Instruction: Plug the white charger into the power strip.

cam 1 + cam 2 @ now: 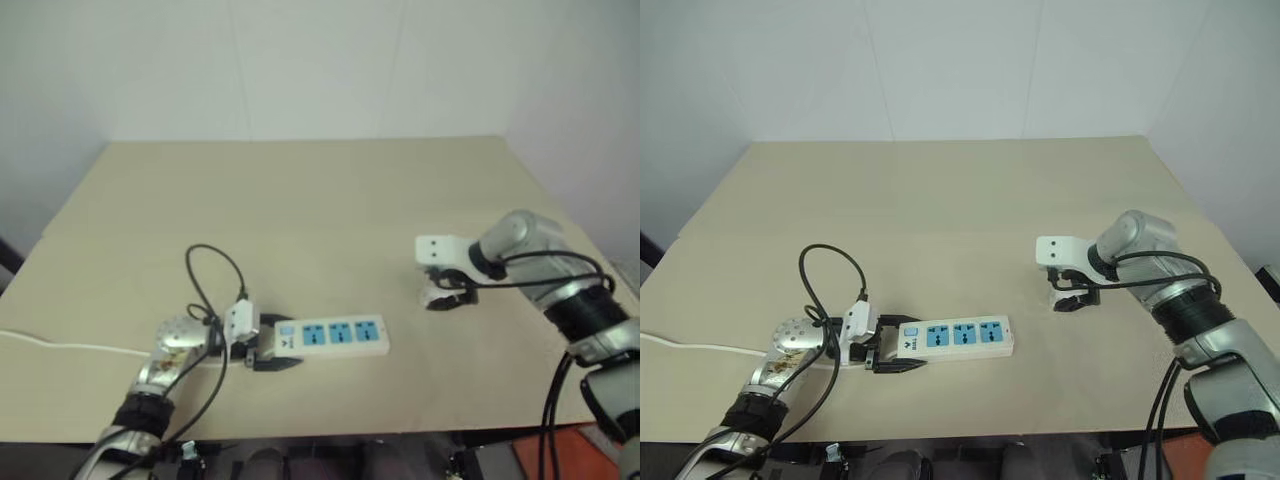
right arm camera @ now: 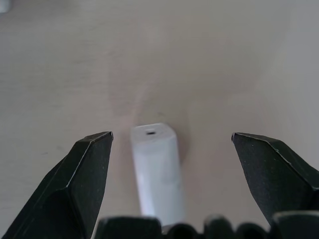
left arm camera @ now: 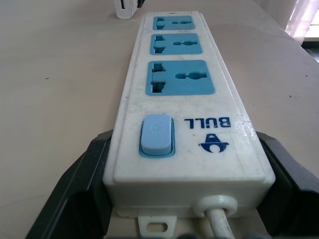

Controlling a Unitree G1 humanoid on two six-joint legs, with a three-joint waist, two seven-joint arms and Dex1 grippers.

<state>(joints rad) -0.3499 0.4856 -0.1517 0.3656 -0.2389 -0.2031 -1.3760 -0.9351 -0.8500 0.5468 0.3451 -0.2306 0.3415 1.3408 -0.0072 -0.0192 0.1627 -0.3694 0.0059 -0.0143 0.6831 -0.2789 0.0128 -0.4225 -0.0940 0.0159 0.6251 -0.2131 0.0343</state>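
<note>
A: While the right gripper [image 2: 169, 149] hangs spread wide over the white charger [image 2: 155, 172] on the table [image 1: 330, 200], can you see its prongs?

B: No, they're hidden; its near end is cut off too.

A: Any writing?

B: "BULL" on the power strip [image 3: 187, 99], with three blue sockets and one switch [image 3: 156, 135]. The left gripper [image 1: 278, 350] is clamped on its cord end.
</note>
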